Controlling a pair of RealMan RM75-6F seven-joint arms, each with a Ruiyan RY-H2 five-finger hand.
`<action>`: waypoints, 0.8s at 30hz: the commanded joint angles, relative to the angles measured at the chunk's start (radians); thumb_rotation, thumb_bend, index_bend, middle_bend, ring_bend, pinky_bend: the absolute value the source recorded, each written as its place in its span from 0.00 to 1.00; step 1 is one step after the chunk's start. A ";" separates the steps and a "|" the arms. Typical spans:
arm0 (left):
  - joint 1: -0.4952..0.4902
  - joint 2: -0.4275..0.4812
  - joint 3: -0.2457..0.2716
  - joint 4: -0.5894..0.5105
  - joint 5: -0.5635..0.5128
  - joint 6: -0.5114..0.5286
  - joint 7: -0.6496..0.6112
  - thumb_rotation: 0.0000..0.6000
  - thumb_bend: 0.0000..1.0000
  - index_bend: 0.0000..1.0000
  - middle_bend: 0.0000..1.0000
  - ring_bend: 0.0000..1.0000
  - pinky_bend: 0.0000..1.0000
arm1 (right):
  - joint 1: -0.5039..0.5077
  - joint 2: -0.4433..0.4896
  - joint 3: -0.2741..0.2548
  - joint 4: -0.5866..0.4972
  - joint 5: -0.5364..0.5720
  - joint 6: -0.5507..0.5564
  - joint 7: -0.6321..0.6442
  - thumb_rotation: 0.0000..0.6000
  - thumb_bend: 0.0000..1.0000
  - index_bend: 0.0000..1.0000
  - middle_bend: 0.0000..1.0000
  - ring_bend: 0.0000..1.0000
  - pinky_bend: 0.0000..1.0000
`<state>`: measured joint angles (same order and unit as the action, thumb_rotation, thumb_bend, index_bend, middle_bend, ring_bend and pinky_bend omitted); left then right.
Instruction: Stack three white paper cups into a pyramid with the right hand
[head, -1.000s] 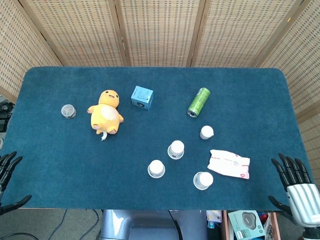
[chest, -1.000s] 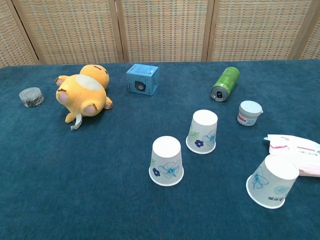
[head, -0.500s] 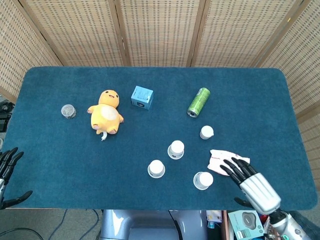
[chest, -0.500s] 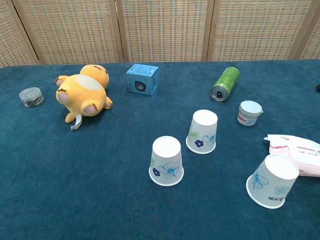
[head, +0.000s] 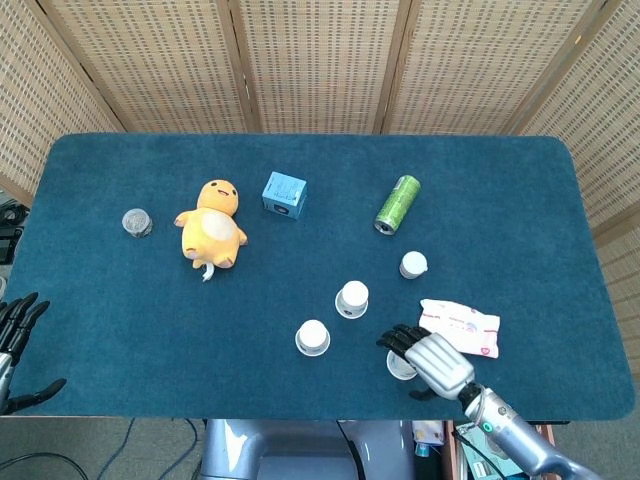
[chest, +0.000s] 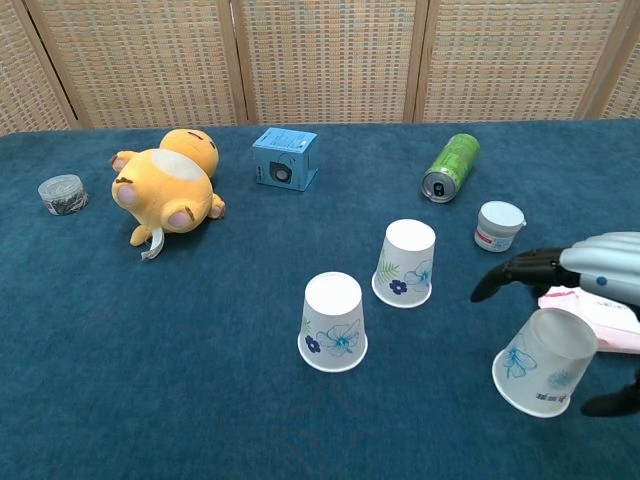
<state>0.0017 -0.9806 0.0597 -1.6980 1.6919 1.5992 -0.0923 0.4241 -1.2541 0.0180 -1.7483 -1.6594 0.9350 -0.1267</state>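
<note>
Three white paper cups with blue flower prints stand upside down on the blue table. One cup is front centre, a second cup just behind it to the right. The third cup is near the front right. My right hand hovers over this cup with fingers spread and nothing in it; the thumb shows to the cup's right. My left hand hangs off the table's front left corner, fingers apart, empty.
A pink wipes pack lies right behind the third cup. A small white jar and a green can sit further back. A blue box, yellow plush and small round tin are at the left.
My right hand has swung in from the table's front right edge, leftwards past the wipes pack, to above the third cup. The cups have not moved. The left hand barely shifted.
</note>
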 joint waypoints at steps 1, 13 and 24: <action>-0.002 0.001 -0.002 -0.001 -0.005 -0.005 -0.001 1.00 0.04 0.00 0.00 0.00 0.00 | 0.021 -0.019 0.013 0.010 0.044 -0.024 -0.030 1.00 0.28 0.24 0.30 0.21 0.34; -0.009 0.001 -0.003 -0.005 -0.017 -0.022 0.005 1.00 0.04 0.00 0.00 0.00 0.00 | 0.028 0.001 -0.007 0.043 0.079 0.005 -0.016 1.00 0.28 0.28 0.33 0.26 0.44; -0.011 -0.008 0.001 -0.011 -0.013 -0.031 0.032 1.00 0.04 0.00 0.00 0.00 0.00 | 0.019 -0.023 -0.036 0.105 0.024 0.086 0.067 1.00 0.30 0.42 0.52 0.44 0.48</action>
<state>-0.0091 -0.9879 0.0602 -1.7089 1.6789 1.5681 -0.0598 0.4443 -1.2700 -0.0139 -1.6527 -1.6306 1.0121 -0.0711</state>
